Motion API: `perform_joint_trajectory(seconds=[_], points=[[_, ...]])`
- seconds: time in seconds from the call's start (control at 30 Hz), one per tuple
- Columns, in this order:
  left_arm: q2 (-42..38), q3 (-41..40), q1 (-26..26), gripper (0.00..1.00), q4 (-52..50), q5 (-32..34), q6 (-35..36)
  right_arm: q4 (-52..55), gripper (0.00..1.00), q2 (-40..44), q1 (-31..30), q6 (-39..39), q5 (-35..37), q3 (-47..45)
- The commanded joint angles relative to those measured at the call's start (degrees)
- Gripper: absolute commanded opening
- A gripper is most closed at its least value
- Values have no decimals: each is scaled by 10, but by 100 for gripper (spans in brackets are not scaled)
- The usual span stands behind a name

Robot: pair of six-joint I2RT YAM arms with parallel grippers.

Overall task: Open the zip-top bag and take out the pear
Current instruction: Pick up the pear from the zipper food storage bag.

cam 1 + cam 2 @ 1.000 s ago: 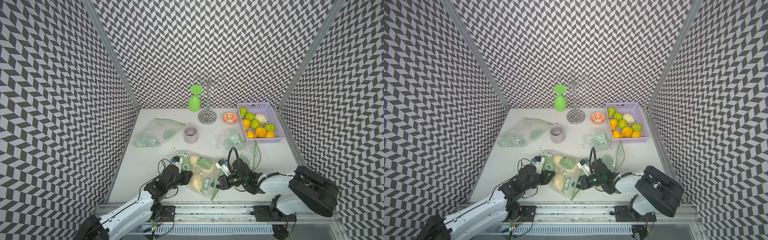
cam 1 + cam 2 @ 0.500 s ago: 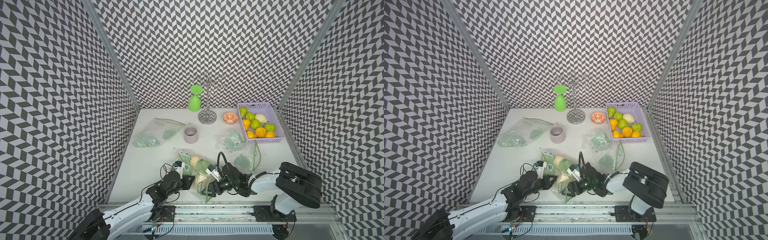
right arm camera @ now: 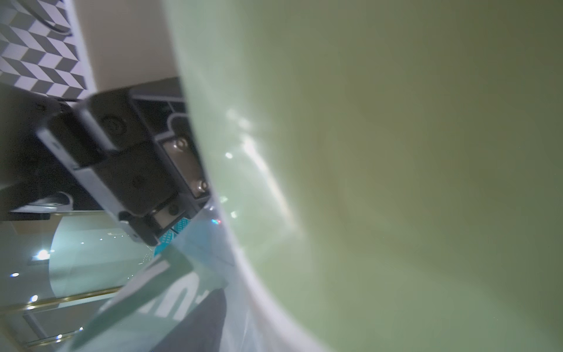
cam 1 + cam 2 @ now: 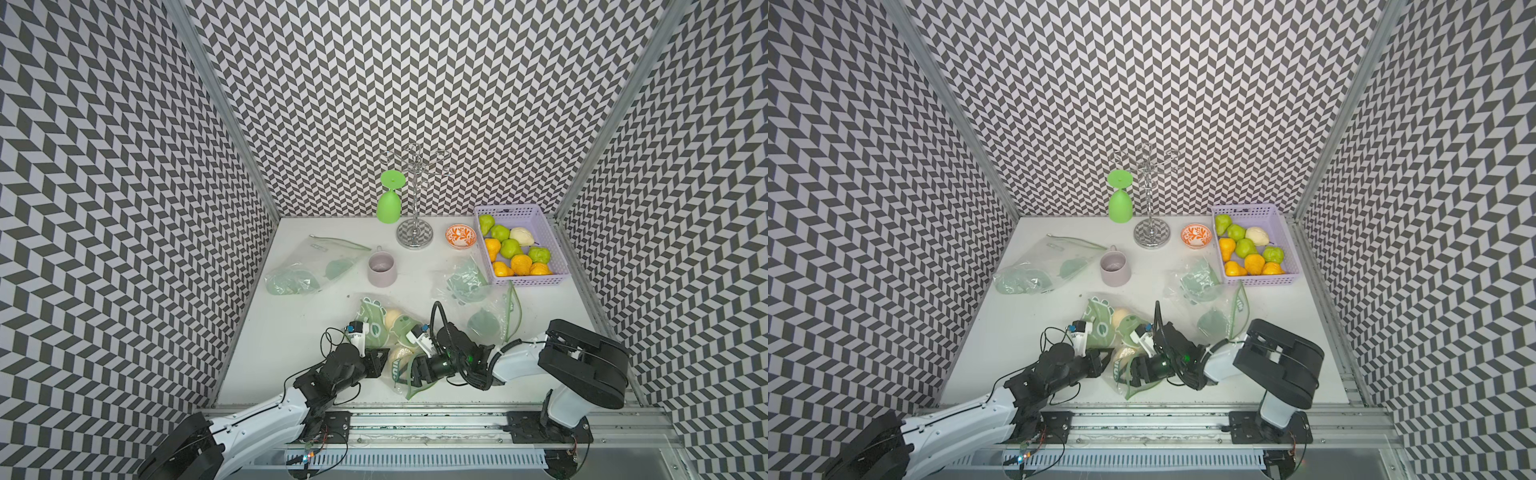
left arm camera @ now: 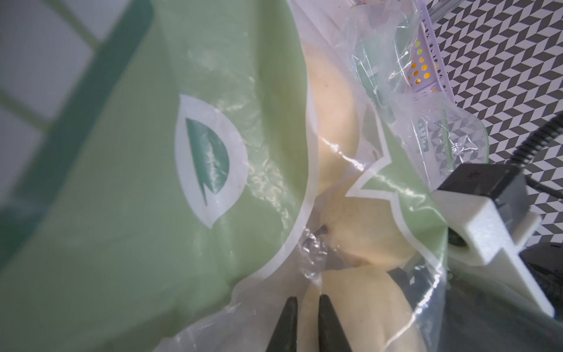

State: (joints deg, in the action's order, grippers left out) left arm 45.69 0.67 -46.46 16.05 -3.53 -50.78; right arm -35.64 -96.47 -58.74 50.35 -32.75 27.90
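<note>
Left wrist view: the zip-top bag (image 5: 152, 213) fills the frame. It is clear film printed with pale green panels and a white-edged dark green leaf. Three pale yellow fruits show through it. The pear (image 5: 365, 243) in the middle shows a dark stem end.

Left gripper (image 5: 306, 307): jaws narrow, tips pinching the clear film in front of the nearest fruit.

In both top views the bag lies at the near edge of the white table (image 4: 291, 332), between the two grippers, with its green zip strip curling loose at the near end.

Right gripper (image 4: 415, 372): at the bag's near right side. Green print blocks its wrist view, but the jaws are open wide.

Containers:
- The lilac basket (image 4: 528, 279), far right, holds green and orange fruit and one cream piece.
- A second bag (image 4: 311, 266) lies beside the mug (image 4: 381, 270).
- Crumpled bags (image 4: 478, 299) lie just beside the basket.
</note>
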Motion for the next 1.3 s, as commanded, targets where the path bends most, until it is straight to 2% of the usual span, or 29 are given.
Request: perform_joint_trajectory(seconds=[0.0,0.3,0.43,0.63,0.73,0.87,1.0,1.03,1.13,1.27], points=[[13,-21,-11,16,15,-51,12,-32,80,-27,0,24,57,13],[-7,-17,-11,16,-2,-50,19,-12,53,-6,2,35,82,14],[-41,-2,-8,17,-47,-31,26,5,43,15,2,31,77,5],[-105,31,41,19,-101,-44,44,40,32,63,0,15,73,-20],[-93,49,69,19,-99,-60,58,60,27,81,-1,-1,68,-29],[-14,74,80,19,-65,-76,79,113,27,105,-5,-40,49,-28],[48,80,97,18,-21,-96,86,200,28,155,-5,-63,61,-31],[52,80,97,18,-12,-96,85,215,30,169,-5,-66,66,-34],[55,87,97,18,-7,-96,86,195,50,198,-5,-58,64,-48],[71,98,97,19,-4,-96,94,182,60,166,-4,-57,76,-14]])
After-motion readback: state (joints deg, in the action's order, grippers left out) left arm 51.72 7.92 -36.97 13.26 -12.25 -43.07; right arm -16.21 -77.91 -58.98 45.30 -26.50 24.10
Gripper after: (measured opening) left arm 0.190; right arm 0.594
